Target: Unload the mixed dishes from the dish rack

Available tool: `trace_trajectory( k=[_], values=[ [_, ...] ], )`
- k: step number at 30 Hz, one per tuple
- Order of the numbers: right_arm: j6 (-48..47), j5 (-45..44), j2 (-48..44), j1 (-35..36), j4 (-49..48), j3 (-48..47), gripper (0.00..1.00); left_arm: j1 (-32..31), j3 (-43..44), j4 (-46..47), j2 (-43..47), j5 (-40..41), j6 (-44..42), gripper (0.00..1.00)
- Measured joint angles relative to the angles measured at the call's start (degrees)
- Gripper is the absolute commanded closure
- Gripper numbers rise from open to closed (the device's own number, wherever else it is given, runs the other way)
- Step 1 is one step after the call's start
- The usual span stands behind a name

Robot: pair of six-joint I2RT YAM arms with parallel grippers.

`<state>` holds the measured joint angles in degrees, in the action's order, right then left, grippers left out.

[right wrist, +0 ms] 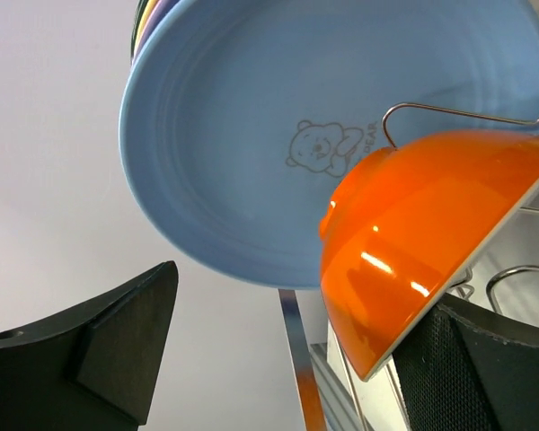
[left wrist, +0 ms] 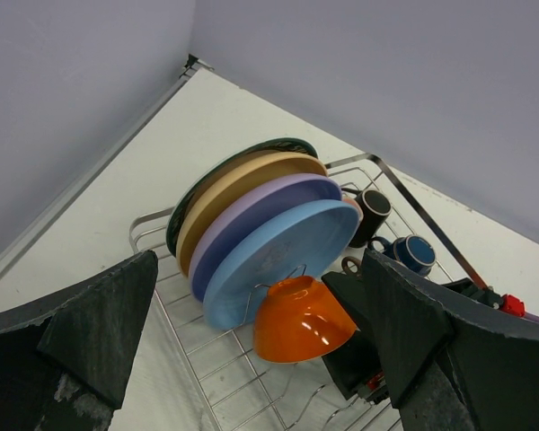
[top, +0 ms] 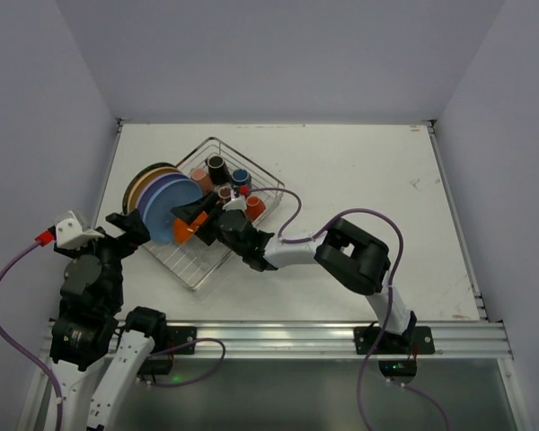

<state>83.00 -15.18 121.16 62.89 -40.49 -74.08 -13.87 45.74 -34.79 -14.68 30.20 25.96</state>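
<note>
The dish rack (top: pixel 251 166) is a silver wire basket. Standing in its left end are a dark-rimmed plate (left wrist: pixel 283 144), a yellow plate (left wrist: pixel 242 180), a lavender plate (left wrist: pixel 269 202) and a blue plate (left wrist: pixel 278 251). An orange bowl (left wrist: pixel 301 319) is tipped on its side against the blue plate. My right gripper (top: pixel 190 223) is open inside the rack. The bowl's rim (right wrist: pixel 404 260) lies against one of its fingers (right wrist: pixel 485 368), and the other finger stands well off. My left gripper (top: pixel 130 224) is open and empty beside the plates, at the rack's left edge.
Small mugs stand at the rack's far end: black (top: pixel 217 166), blue-lined (top: pixel 241 177), pink (top: pixel 198 175), brown (top: pixel 225 193) and orange (top: pixel 254 208). A purple cable loops over the right arm (top: pixel 350 256). Walls enclose the white table (top: pixel 368 180) at the back and sides.
</note>
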Motion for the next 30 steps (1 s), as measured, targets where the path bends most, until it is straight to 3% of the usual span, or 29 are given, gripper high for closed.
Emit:
trace_trajectory(
  k=[16, 30],
  values=[
    [-1.97, 2.67, 1.62, 0.0, -10.23, 3.21, 0.12, 0.0, -0.11, 0.44, 0.0, -0.85, -0.04, 0.0],
    [-2.21, 3.82, 1.64, 0.0, -13.64, 4.28, 0.13, 0.0, -0.63, 0.9, -0.07, -1.51, -0.13, 0.0]
  ],
)
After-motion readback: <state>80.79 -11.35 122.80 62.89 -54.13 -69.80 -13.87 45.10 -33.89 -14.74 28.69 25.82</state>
